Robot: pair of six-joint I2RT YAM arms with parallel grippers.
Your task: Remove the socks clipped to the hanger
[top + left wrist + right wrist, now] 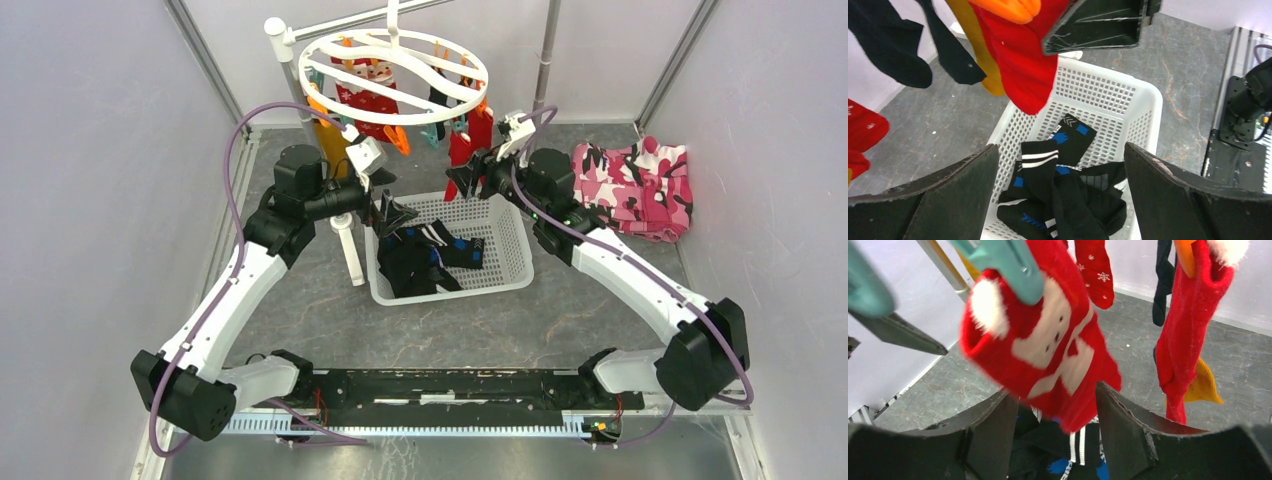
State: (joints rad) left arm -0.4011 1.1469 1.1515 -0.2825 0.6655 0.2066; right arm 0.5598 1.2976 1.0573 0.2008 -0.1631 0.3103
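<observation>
The round white hanger point(393, 62) stands at the back, with red, yellow and black socks point(372, 98) clipped under it. My right gripper point(468, 172) point(1053, 392) is open. The blurred toe of a red-and-white Santa sock point(1043, 347) hangs between its fingertips from a teal clip point(1008, 262). My left gripper point(392, 213) point(1060, 147) is wide open and empty over the white basket point(1148, 100). Several black socks point(1063, 185) lie in that basket. A red sock point(1023, 65) and a yellow one point(973, 40) hang just above and ahead of the left fingers.
The perforated basket point(450, 292) sits mid-table between both arms. A pink camouflage cloth point(635, 185) lies at the back right. A white tube point(350, 255) lies left of the basket. More clipped socks hang ahead of the right gripper: red point(1183, 340), black point(1163, 280).
</observation>
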